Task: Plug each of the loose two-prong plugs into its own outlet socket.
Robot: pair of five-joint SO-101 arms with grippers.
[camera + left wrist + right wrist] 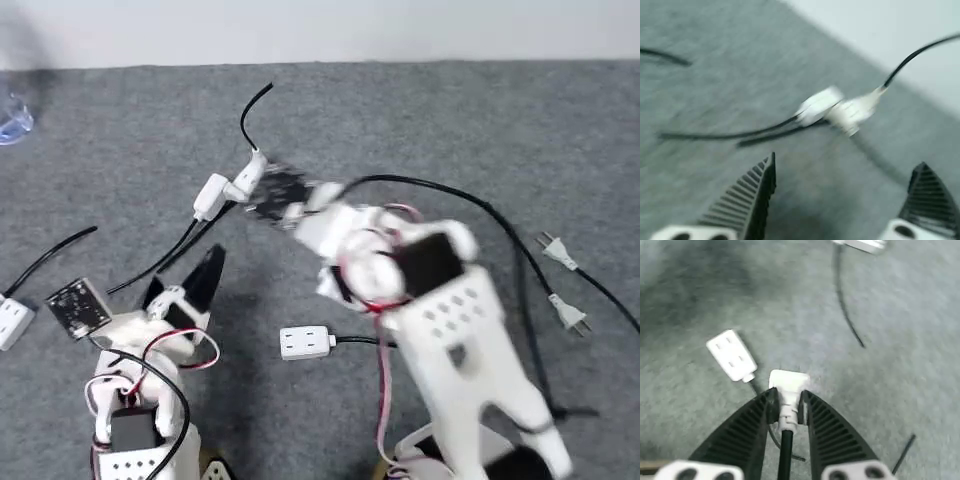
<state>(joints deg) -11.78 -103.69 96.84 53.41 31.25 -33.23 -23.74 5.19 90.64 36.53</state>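
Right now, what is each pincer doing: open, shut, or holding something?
Left pincer: open, holding nothing.
Right pincer: closed on a white plug.

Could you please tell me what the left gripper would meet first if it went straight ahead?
Most likely the white outlet socket with the white plug beside it, lying ahead of the open left gripper; depth is unclear.

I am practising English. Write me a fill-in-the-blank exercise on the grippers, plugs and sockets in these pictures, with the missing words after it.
1. The right gripper is ___ on a white plug.
2. The fingers of the left gripper stand ___, with nothing between them.
3. On the right side of the table lie ___ loose two-prong plugs.
4. The outlet socket is ___ in colour.

Missing words: shut; open; two; white.
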